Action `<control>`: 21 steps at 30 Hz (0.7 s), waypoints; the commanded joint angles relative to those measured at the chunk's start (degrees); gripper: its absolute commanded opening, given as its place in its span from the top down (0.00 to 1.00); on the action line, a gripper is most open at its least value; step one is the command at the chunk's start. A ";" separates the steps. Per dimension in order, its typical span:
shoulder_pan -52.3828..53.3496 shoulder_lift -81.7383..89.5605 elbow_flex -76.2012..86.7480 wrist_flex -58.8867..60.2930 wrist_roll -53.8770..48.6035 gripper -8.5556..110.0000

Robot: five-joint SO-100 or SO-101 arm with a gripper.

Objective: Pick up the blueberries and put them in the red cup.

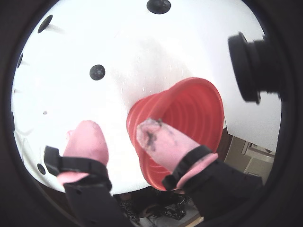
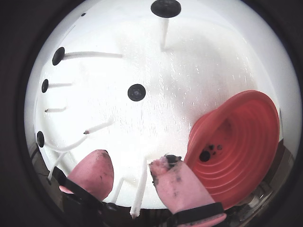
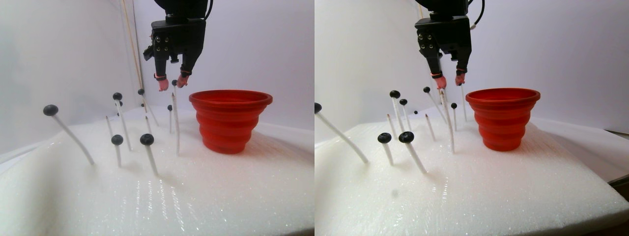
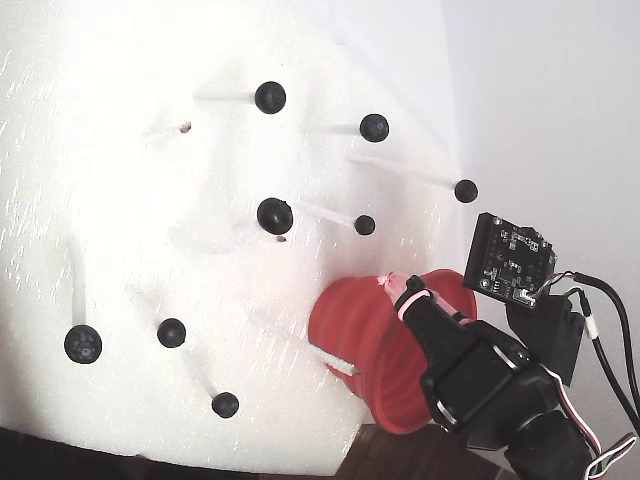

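Note:
The red cup (image 3: 231, 118) stands on white foam (image 3: 221, 196), and at least one blueberry (image 2: 204, 155) lies at its bottom. Several more blueberries sit on white sticks: one in the middle (image 2: 136, 92) (image 4: 275, 215), one far back (image 2: 165, 8), two low at the front (image 3: 117, 139) (image 3: 147, 139). My gripper (image 3: 169, 83) hangs above the foam just left of the cup's rim in the stereo pair view. Its pink, dark-stained fingertips (image 2: 165, 165) are apart, with nothing held between them (image 2: 132, 163) (image 1: 118, 132). A bare white stick (image 2: 139, 189) shows below the gap.
Several bare sticks with brown tips (image 2: 86, 131) lean out of the foam left of the gripper. A black camera module (image 1: 251, 66) (image 4: 510, 260) rides beside the arm. The foam's edge (image 4: 300, 465) drops off near the cup; a white wall (image 3: 59, 49) stands behind.

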 commanded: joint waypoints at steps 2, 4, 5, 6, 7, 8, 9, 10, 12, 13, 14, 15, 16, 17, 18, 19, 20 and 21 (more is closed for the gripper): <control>-1.05 0.70 -4.66 -2.20 -0.44 0.80; -1.32 0.53 -4.92 -2.37 -0.62 0.80; -1.41 0.35 -5.01 -2.72 -0.62 0.80; -1.49 0.26 -5.10 -2.99 -0.53 0.80; -1.58 -0.09 -5.36 -3.16 -0.53 0.80; -1.76 -0.70 -5.45 -3.78 -0.44 0.80; -1.85 -1.32 -5.63 -4.31 -0.44 0.80; -1.85 -2.02 -5.89 -4.83 -0.44 0.80; -1.85 -3.34 -6.24 -5.89 -0.35 0.80; -1.76 -3.96 -6.42 -6.33 -0.44 0.80; -1.76 -4.48 -6.50 -6.94 -0.44 0.80; -1.67 -5.01 -6.59 -7.56 -0.44 0.80; -1.58 -5.54 -6.77 -8.00 -0.53 0.80; -1.49 -6.06 -7.12 -8.17 -0.53 0.79; -1.49 -6.68 -7.47 -8.44 -0.35 0.79; -1.49 -7.21 -7.82 -8.79 -0.26 0.79; -1.49 -7.65 -8.17 -9.32 -0.09 0.79; -1.49 -8.26 -8.53 -9.67 0.26 0.79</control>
